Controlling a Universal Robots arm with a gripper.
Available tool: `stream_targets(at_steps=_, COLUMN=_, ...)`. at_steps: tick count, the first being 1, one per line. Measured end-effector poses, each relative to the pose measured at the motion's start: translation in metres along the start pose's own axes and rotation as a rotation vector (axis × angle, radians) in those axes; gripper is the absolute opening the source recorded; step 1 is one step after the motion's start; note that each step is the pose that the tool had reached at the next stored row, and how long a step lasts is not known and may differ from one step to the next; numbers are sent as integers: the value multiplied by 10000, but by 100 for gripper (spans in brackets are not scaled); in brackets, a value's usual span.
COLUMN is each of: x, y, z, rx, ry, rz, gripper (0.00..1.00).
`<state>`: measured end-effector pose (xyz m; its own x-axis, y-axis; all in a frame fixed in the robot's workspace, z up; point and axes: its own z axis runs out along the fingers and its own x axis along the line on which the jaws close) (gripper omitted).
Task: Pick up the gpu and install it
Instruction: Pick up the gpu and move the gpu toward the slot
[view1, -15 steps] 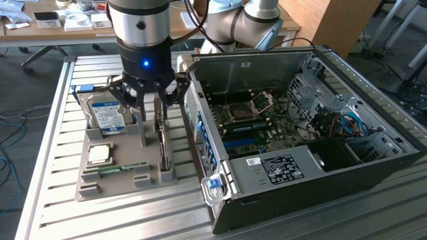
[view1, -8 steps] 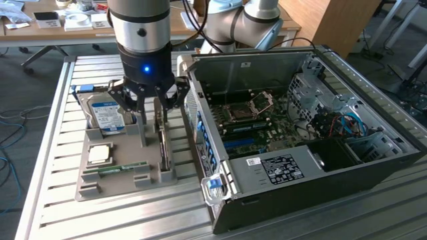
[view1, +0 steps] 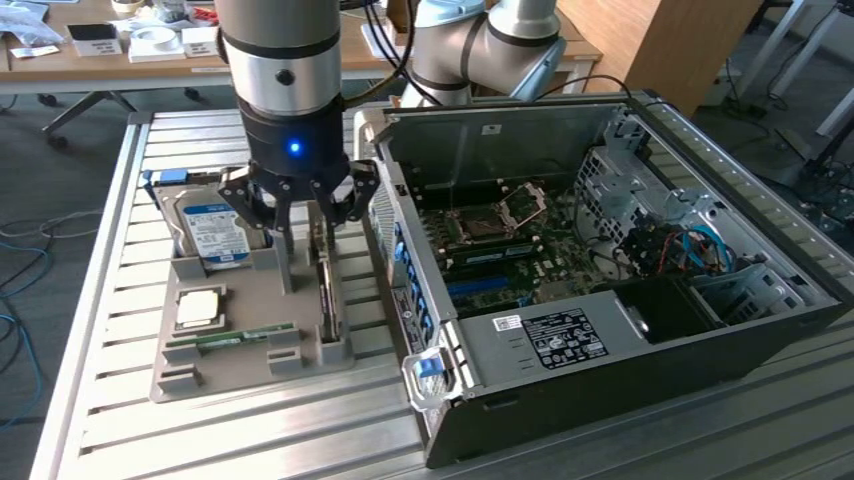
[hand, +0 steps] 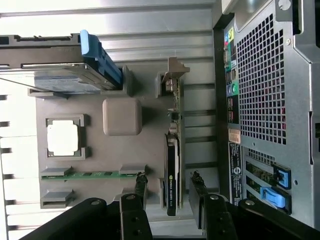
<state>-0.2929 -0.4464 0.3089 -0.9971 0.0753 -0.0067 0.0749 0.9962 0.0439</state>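
Gripper (view1: 304, 215) open over gpu (view1: 327, 290)
Black fingers (hand: 141, 187) flank the thin, flat dark card, which stands on edge in a slotted matte-grey tray (view1: 227, 362) just below the gripper.

Only "NVIDIA" on the card's edge can be read. The hard drive (view1: 214, 232) carries a blue-white label; toward its four o'clock, the power supply (view1: 567, 338) bears white print, both too small to make out
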Motion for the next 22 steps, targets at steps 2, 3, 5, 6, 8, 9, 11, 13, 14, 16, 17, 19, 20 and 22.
stream_targets(at_steps=2, x=0, y=-1, z=20, rx=0, ry=1, rz=0, gripper=47)
stream_targets(at_steps=3, x=0, y=-1, z=31, rx=0, ry=0, rz=0, gripper=47)
stream_targets(at_steps=5, x=0, y=-2, z=52, rx=0, ry=0, rz=0, gripper=47)
stream_targets(at_steps=6, x=0, y=-3, z=61, rx=0, ry=0, rz=0, gripper=47)
stream_targets(at_steps=8, x=1, y=-3, z=81, rx=0, ry=0, rz=0, gripper=47)
stream_targets(at_steps=9, x=1, y=-4, z=90, rx=0, ry=1, rz=0, gripper=47)
stream_targets(at_steps=11, x=1, y=-5, z=111, rx=0, ry=0, rz=0, gripper=47)
stream_targets(at_steps=13, x=1, y=-6, z=133, rx=-1, ry=0, rz=0, gripper=47)
stream_targets(at_steps=14, x=1, y=-6, z=145, rx=0, ry=1, rz=0, gripper=47)
stream_targets(at_steps=16, x=1, y=-7, z=168, rx=0, ry=0, rz=0, gripper=47)
stream_targets(at_steps=17, x=1, y=-8, z=179, rx=1, ry=1, rz=0, gripper=47)
stream_targets(at_steps=19, x=1, y=-9, z=200, rx=0, ry=1, rz=0, gripper=47)
stream_targets(at_steps=20, x=1, y=-9, z=212, rx=0, ry=0, rz=0, gripper=47)
stream_targets(at_steps=22, x=2, y=-10, z=234, rx=1, ry=1, rz=0, gripper=47)
